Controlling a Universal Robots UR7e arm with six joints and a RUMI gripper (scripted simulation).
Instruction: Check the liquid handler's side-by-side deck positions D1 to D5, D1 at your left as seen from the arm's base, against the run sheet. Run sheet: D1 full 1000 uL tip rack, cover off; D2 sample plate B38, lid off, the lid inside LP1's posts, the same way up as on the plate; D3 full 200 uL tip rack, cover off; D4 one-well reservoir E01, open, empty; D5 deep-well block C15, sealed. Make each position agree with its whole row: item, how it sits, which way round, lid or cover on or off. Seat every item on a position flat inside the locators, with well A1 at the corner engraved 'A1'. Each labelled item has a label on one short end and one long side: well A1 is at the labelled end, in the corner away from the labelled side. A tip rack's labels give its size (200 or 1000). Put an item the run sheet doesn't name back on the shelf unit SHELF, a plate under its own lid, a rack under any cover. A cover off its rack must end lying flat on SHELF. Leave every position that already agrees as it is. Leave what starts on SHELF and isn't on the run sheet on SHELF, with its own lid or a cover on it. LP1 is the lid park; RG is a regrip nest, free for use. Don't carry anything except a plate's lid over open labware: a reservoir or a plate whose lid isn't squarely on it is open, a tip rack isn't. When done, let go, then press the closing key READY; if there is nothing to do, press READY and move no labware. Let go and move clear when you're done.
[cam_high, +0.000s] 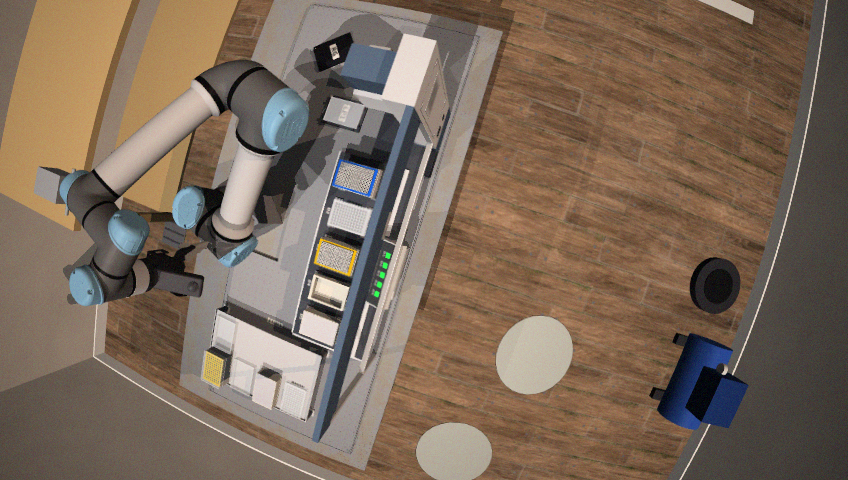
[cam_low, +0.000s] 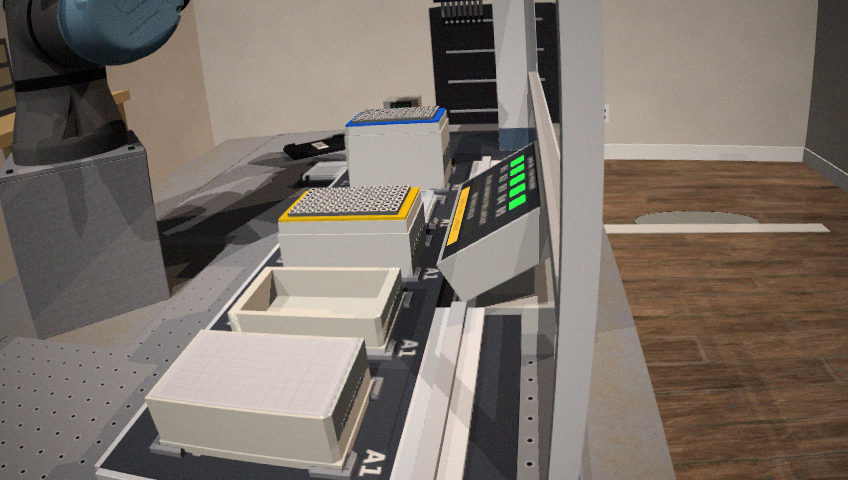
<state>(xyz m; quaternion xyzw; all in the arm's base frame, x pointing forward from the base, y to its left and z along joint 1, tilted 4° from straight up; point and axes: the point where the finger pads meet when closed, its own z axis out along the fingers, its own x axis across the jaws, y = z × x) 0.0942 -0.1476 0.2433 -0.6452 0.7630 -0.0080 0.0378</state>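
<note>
In the overhead view the deck row runs along the blue rail. It holds a blue-rimmed tip rack (cam_high: 355,177), an open well plate (cam_high: 349,216), a yellow-rimmed tip rack (cam_high: 336,256), an open empty reservoir (cam_high: 329,292) and a sealed deep-well block (cam_high: 318,327). The side view shows the block (cam_low: 261,395), the reservoir (cam_low: 318,303), the yellow rack (cam_low: 351,228) and the blue rack (cam_low: 397,145); the plate is hidden behind the yellow rack. A grey lid (cam_high: 343,113) lies beyond the blue rack. My gripper (cam_high: 181,261) is open and empty, off the table's left edge, far from the deck.
The shelf unit (cam_high: 261,362) at the near end holds a yellow-topped rack (cam_high: 215,366) and several white items. A panel with green lights (cam_low: 493,202) leans beside the deck. A black flat item (cam_high: 330,52) and a white box (cam_high: 416,71) sit at the far end.
</note>
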